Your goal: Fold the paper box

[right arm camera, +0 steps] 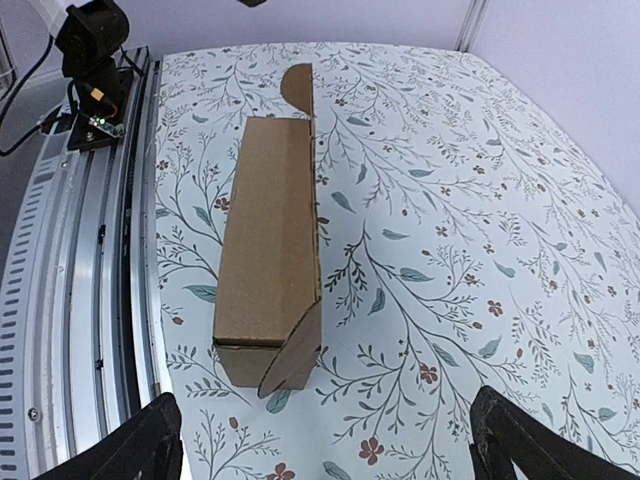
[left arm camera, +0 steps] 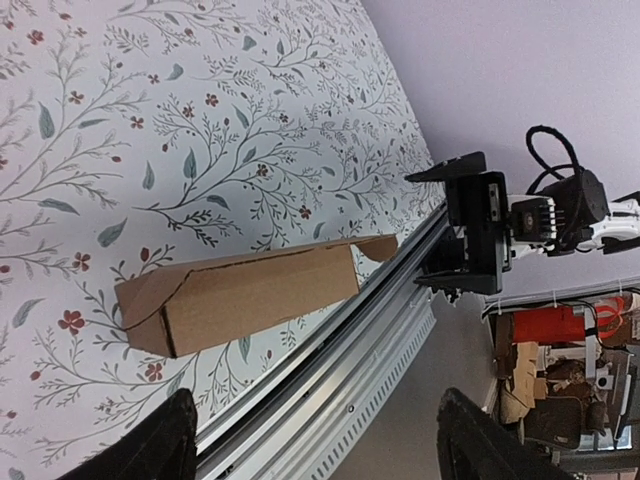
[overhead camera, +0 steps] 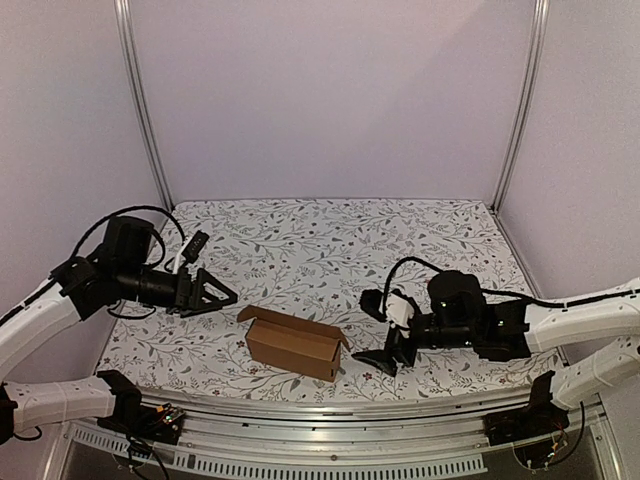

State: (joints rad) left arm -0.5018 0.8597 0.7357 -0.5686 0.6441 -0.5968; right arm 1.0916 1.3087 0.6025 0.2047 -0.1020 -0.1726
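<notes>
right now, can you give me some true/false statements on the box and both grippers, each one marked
1. The paper box lies on the flowered table between the two grippers. True.
2. The right gripper is clamped on the box. False: its jaws are open and it sits apart from the box.
3. The left gripper is open and holds nothing. True.
4. Both ends of the box are tucked shut. False: a flap sticks out unclosed at each end.
5. The box stands upright on one end. False: it lies on a long side.
</notes>
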